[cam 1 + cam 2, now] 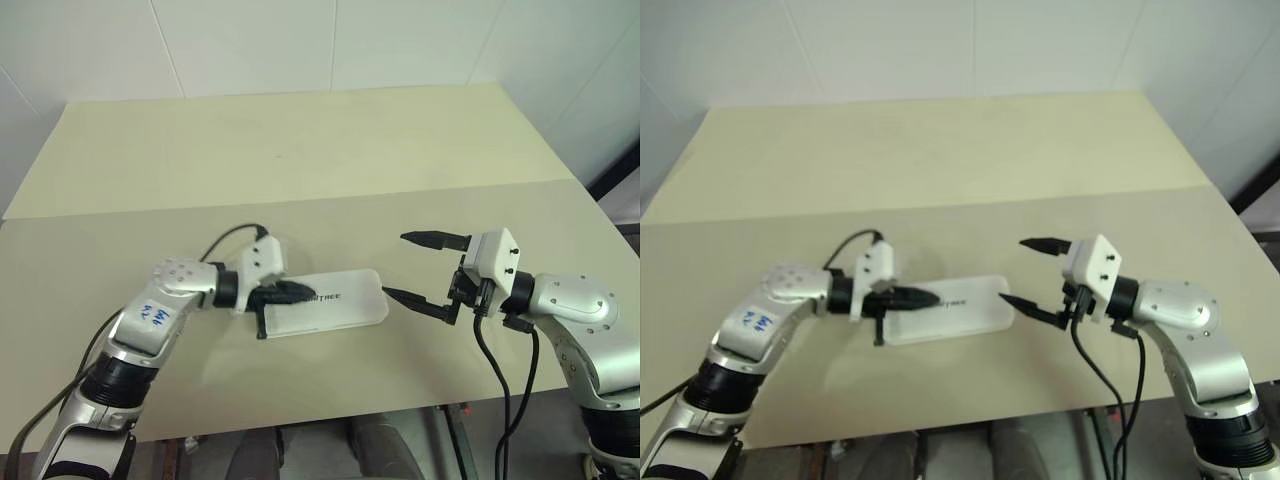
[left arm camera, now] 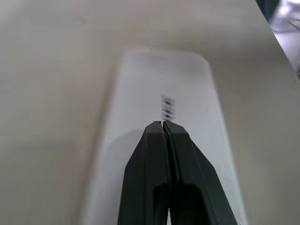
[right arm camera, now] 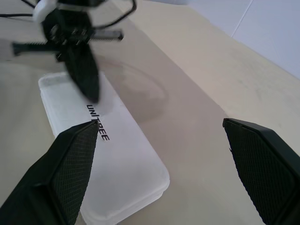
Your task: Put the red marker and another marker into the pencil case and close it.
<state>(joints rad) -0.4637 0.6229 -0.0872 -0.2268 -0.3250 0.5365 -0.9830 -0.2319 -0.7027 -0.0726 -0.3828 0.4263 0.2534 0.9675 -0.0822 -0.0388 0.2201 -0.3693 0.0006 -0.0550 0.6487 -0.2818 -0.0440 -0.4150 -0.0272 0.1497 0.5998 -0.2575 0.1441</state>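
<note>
The white pencil case (image 1: 340, 305) lies flat on the table with its lid down and "UNITREE" printed on top. My left gripper (image 1: 308, 294) is shut with nothing in it, its tips just over the lid's left part, near the lettering; the left wrist view shows the closed fingers (image 2: 154, 154) above the case (image 2: 159, 79). To the right of the case's right end, my right gripper (image 1: 394, 265) hangs wide open and empty, pointing at the case (image 3: 122, 159). The red marker and the other marker are out of view.
The beige table (image 1: 300, 150) runs far back to a white wall. Its front edge (image 1: 300, 418) is close behind both arms. A black cable (image 1: 490, 370) hangs from the right wrist.
</note>
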